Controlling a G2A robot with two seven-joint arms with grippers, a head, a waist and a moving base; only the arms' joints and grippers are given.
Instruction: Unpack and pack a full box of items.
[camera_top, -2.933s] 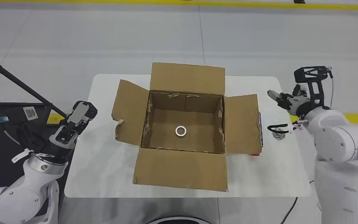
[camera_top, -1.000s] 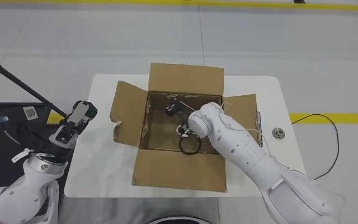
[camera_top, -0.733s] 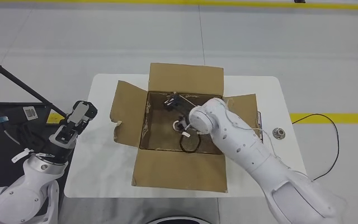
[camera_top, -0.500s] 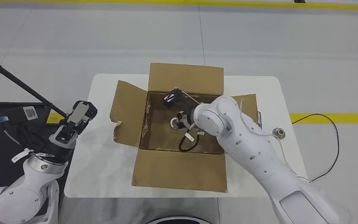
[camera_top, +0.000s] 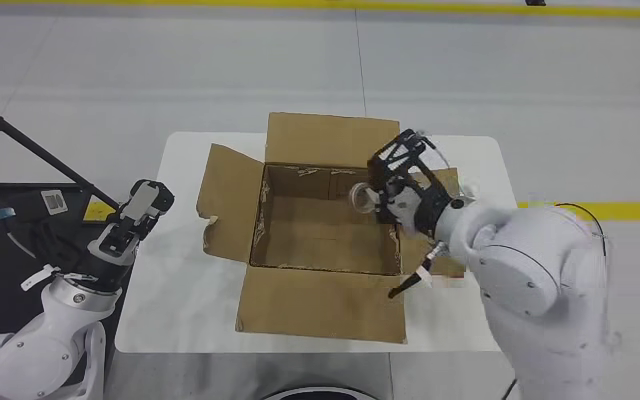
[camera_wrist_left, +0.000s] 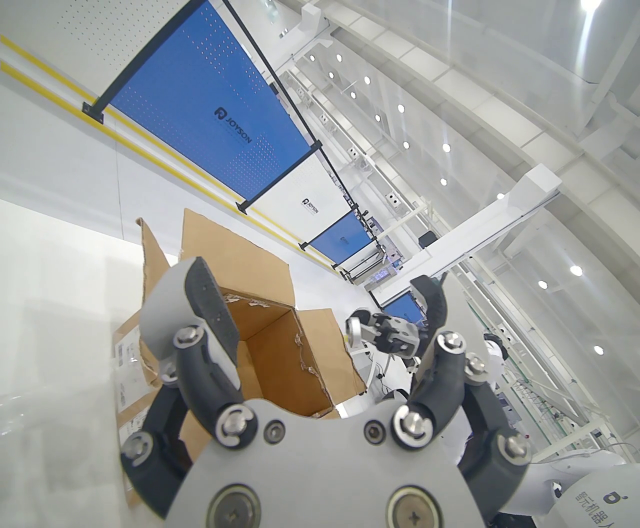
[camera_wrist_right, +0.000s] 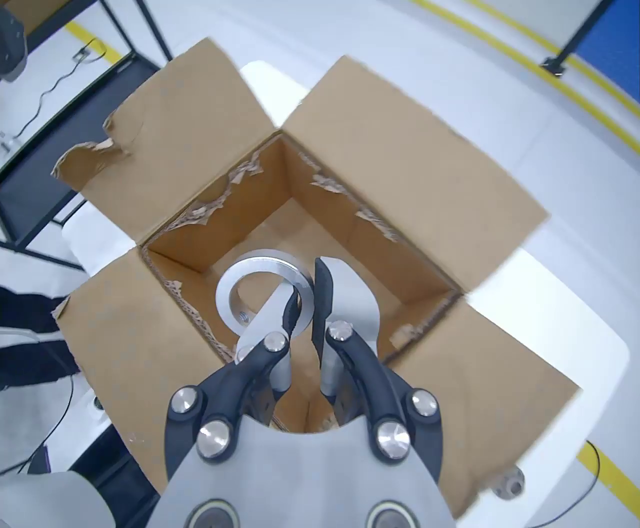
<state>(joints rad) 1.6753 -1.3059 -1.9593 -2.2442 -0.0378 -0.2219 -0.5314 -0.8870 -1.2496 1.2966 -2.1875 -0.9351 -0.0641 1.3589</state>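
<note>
The box (camera_top: 335, 140) sits open on your table (camera_top: 180, 300). Your right pincer (camera_wrist_right: 306, 282) grips a metal ring (camera_wrist_right: 225, 300) above its interior, and your left pincer (camera_wrist_left: 312, 275) hangs spread beside the table's edge.

White right arm (camera_top: 520, 270), black-fingered right hand (camera_wrist_right: 306, 292)

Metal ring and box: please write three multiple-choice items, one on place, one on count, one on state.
1. Where is the metal ring? A) in the right gripper, above the open box B) lying on the box bottom C) leaning on a box wall
2. How many flaps are folded out? A) two B) three C) four
3. The left gripper is: A) shut on a flap B) open C) shut on the ring

1 A: its jaws pinch the ring over the box. 2 C: one flap per side. 3 B: its jaws stand wide apart.
</note>
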